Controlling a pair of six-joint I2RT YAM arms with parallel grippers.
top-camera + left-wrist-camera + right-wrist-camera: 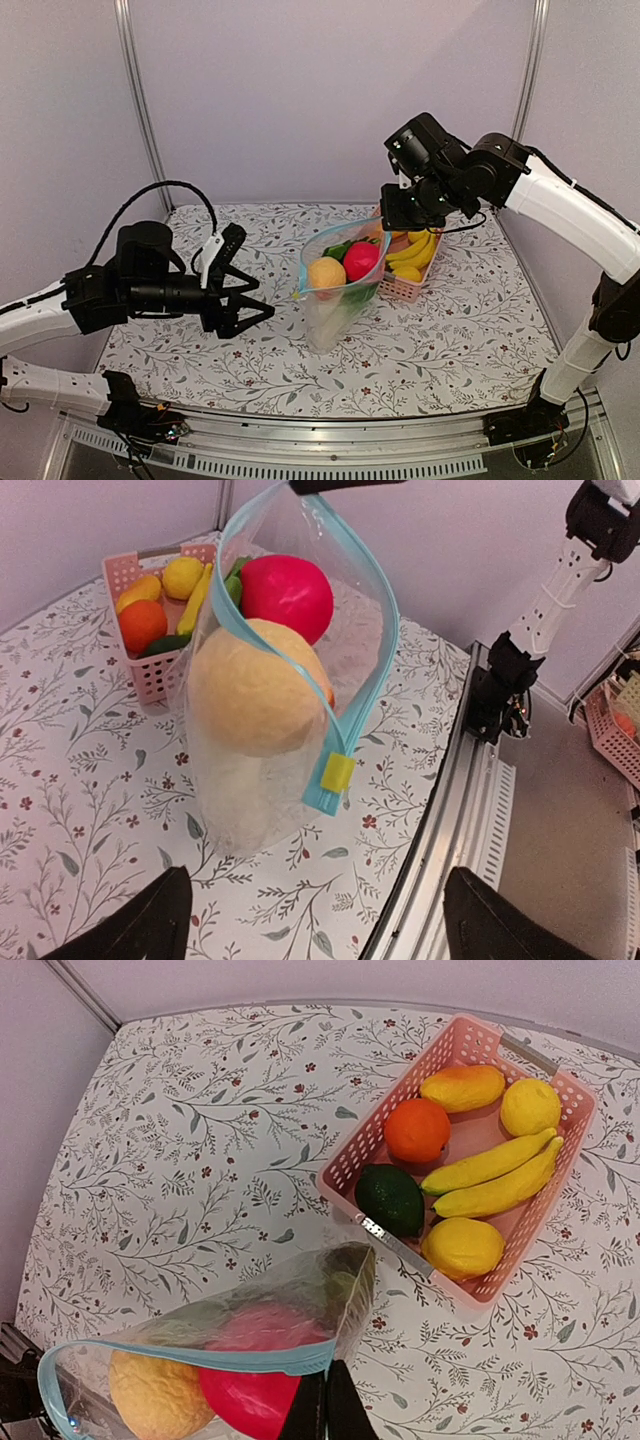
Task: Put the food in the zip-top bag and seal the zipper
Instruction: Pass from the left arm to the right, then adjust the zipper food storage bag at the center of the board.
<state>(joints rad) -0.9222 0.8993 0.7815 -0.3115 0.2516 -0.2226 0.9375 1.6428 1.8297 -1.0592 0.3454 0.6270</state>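
The zip-top bag (328, 318) stands on the table, lifted by its top corner. Inside are the peach-orange fruit (326, 272), the red-pink fruit (360, 260) and the green leaves of the bok choy (360, 294). The light-blue zipper (366, 670) gapes open in a loop, with a yellow slider (338, 772) at its near end. My right gripper (326, 1400) is shut on the far end of the bag's zipper edge (200, 1357). My left gripper (258, 300) is open and empty, to the left of the bag and apart from it.
A pink slatted basket (392, 1110) stands just behind and right of the bag, holding bananas, lemons, an orange, a mango and an avocado. The table's metal front rail (455, 810) runs close to the bag's near side.
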